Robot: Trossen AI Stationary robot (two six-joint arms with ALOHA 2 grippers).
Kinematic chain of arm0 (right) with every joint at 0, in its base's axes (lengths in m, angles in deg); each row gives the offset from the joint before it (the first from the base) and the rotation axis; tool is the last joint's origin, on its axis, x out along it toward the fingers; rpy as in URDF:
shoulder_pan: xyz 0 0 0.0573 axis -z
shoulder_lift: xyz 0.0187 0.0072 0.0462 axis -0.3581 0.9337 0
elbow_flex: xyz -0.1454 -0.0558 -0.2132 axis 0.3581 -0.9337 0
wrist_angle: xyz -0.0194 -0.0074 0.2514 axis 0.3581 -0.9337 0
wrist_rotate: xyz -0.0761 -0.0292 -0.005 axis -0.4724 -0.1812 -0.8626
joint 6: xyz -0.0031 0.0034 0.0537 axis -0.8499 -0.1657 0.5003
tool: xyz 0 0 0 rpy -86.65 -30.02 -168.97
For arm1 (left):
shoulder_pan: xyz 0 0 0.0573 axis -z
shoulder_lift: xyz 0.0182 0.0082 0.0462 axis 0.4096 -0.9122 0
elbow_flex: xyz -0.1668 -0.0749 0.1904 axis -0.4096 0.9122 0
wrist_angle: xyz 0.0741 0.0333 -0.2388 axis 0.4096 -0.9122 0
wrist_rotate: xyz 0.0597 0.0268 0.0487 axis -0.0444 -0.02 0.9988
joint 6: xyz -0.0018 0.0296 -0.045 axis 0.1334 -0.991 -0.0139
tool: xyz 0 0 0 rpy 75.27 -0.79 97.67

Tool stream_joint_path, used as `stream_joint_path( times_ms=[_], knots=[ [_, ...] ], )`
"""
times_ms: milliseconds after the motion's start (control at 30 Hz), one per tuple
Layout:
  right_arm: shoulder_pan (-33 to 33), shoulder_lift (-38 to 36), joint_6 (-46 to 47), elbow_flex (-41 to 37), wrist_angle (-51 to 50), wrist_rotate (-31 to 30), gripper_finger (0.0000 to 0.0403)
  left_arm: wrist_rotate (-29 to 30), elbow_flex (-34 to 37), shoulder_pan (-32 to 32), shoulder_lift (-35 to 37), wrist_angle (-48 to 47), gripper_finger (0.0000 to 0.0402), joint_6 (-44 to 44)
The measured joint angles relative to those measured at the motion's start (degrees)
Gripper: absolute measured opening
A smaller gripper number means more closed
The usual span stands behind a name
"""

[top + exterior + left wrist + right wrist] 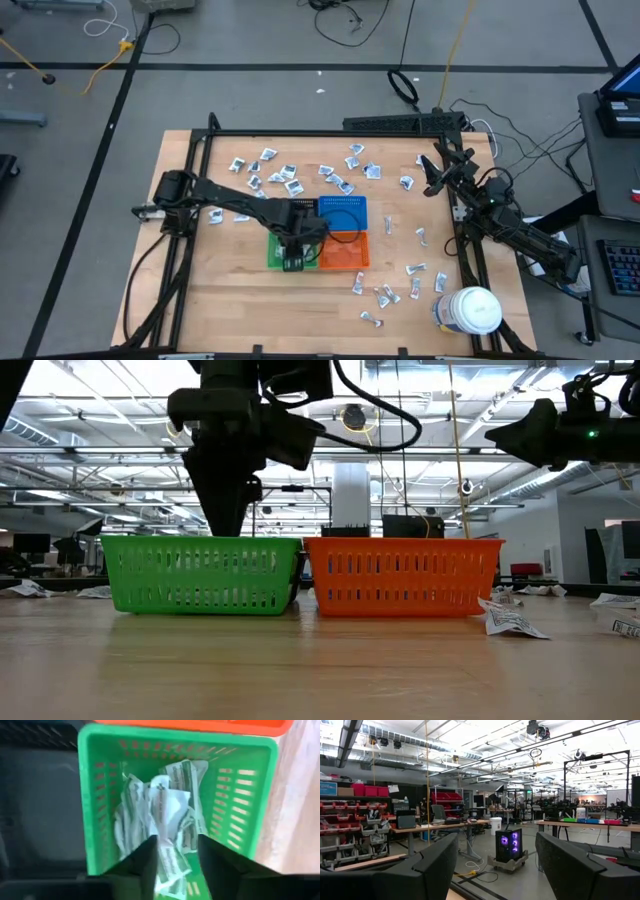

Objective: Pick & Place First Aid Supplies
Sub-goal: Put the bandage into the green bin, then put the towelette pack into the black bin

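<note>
My left gripper (179,865) points straight down over the green bin (250,795), fingers apart, with a white wrapped packet (167,857) in the gap between them. Several more packets (150,805) lie piled on the bin's floor. In the high view the gripper (293,258) covers the green bin (275,250). Other first aid packets lie scattered on the table at the far left (270,170), far middle (350,170) and near right (385,295). My right gripper (432,170) waits open at the table's right side, raised and pointing out into the room. My left gripper's fingers stand on either side of one packet (165,845), coming from above and pointing down into the green bin. The packet's lower end reaches the pile in the bin. I cannot tell whether either finger touches it.
An orange bin (345,250) adjoins the green one on its right, with a blue bin (343,212) behind it. A large white round jar (470,310) lies at the near right corner. A black frame (330,133) runs along the table's far edge and sides.
</note>
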Motion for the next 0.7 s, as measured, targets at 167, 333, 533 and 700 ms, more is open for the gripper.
stream_joint_path(
  times_ms=[167,333,533,700],
  knots=[
    [0.00,0.00,0.00,-0.02,0.01,0.00,0.0263,0.09,-0.02,-2.05,3.00,0.15,0.0217,9.34],
    [0.00,0.02,0.00,-0.02,0.00,0.00,0.0263,0.07,-0.01,-5.39,6.01,0.03,0.0241,23.07],
    [0.00,0.02,0.00,0.00,0.00,0.00,0.0263,1.57,-0.03,-9.18,7.35,-0.78,0.0243,30.57],
    [0.00,0.02,-0.01,-0.02,0.01,0.00,0.0263,2.74,5.03,-11.81,11.95,-0.82,0.0244,32.37]
  ],
)
